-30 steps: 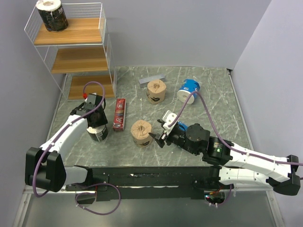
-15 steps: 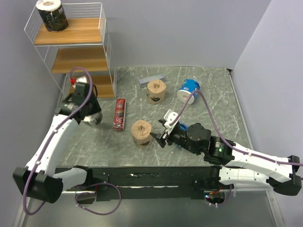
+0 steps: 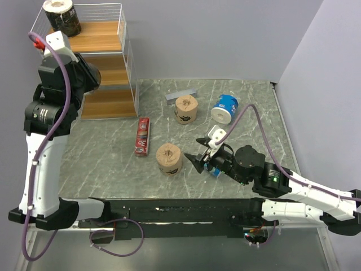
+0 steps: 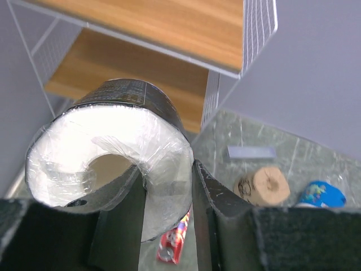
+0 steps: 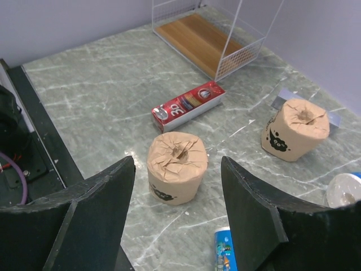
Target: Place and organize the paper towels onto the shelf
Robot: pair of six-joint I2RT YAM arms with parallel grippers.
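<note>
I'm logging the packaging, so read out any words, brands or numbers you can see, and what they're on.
"3D": on the flat red box; the rest of its print is unreadable.
Black roll: label print too small to read.
Tan rolls: cartoon print, no legible words.
Blue-and-white rolls: print blurred.

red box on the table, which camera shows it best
Right wrist view: the red box lies whole and close, its print readable. The top external view also shows the red box whole, but small. The left wrist view shows only one end of the red box, peeking past the black roll.
</note>
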